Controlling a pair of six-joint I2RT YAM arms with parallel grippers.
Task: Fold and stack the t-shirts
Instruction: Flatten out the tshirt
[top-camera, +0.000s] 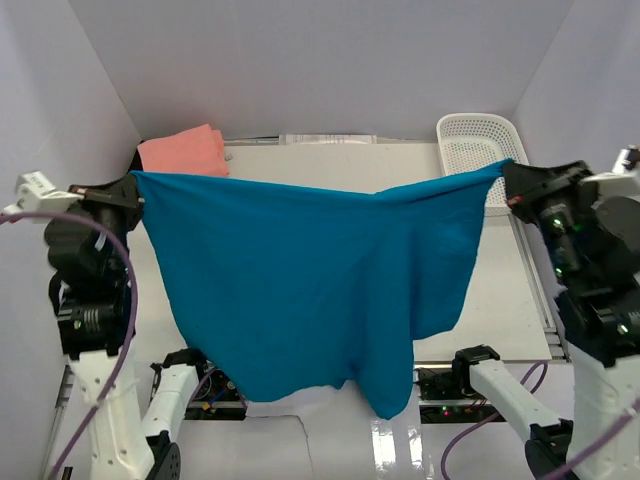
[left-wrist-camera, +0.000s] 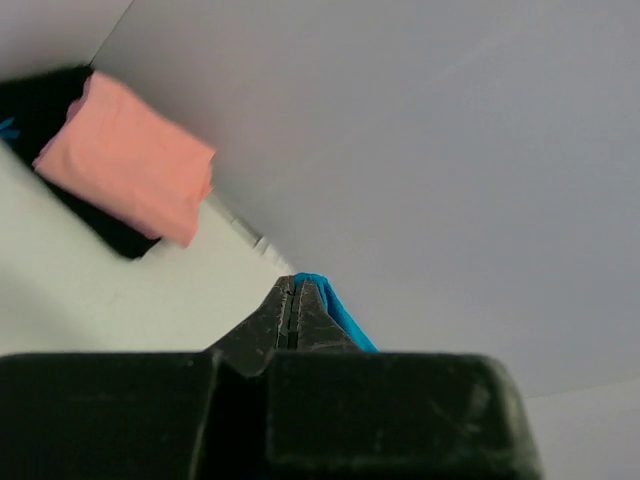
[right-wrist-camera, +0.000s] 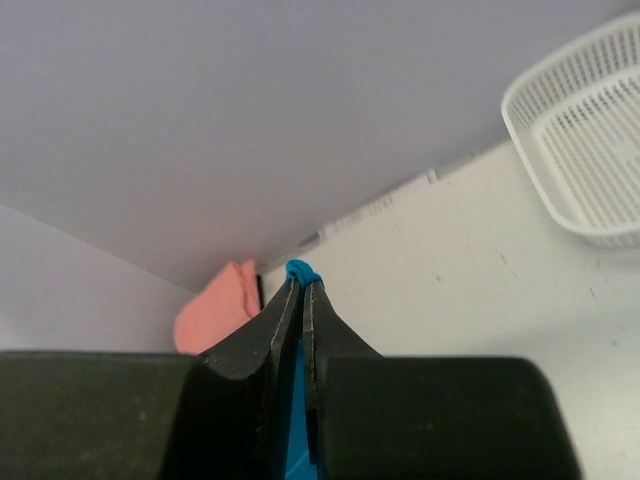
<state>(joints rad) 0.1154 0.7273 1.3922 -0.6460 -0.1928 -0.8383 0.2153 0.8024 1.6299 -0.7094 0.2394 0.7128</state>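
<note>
A blue t-shirt (top-camera: 310, 285) hangs spread in the air between my two grippers, its lower edge drooping over the near table edge. My left gripper (top-camera: 136, 193) is shut on its left corner; a bit of blue cloth (left-wrist-camera: 335, 305) shows beside the closed tips (left-wrist-camera: 292, 285). My right gripper (top-camera: 508, 180) is shut on its right corner; blue cloth (right-wrist-camera: 298, 270) bunches at the tips (right-wrist-camera: 300, 285). A folded pink t-shirt (top-camera: 184, 151) lies at the table's back left, seen also in the left wrist view (left-wrist-camera: 125, 160) and the right wrist view (right-wrist-camera: 215, 310).
A white plastic basket (top-camera: 480, 145) stands at the back right corner, also in the right wrist view (right-wrist-camera: 585, 140). White walls close in the table (top-camera: 330, 160) on three sides. The arm bases sit at the near edge.
</note>
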